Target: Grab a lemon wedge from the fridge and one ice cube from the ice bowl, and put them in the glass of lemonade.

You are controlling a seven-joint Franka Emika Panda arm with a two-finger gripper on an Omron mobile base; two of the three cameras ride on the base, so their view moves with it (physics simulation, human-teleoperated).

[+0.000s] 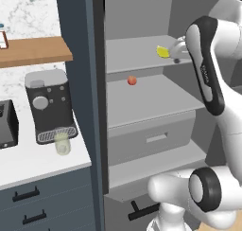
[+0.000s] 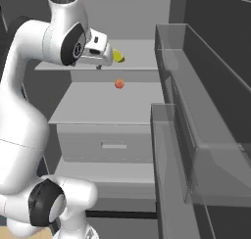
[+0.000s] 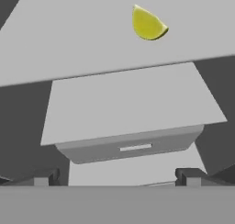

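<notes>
One lemon wedge (image 1: 163,51) is lying upper right on the fridge (image 1: 137,50) shelf; one red fruit (image 1: 132,80) is sitting below. The gripper (image 3: 117,176) is hanging released beside the wedge.

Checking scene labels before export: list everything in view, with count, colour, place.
small bright yellow crescent lemon wedge: 1, yellow, upper fridge shelf, just ahead of the gripper.
small red round fruit: 1, red, middle shelf.
tall grey open fridge: 1, grey shelves and a drawer.
clear fridge door bins: 2, translucent grey, right side of right base view.
small clear glass of pale lemonade: 1, yellow-green, white counter, in front of the coffee machine.
grey and black coffee machine: 1, counter, left of fridge.
black toaster: 1, left edge of counter.
brown wooden wall shelf: 1, above the counter.
dark blue-grey drawers: below the counter.
white arm's gripper: 1, at upper shelf, jaws open, holding nothing.
</notes>
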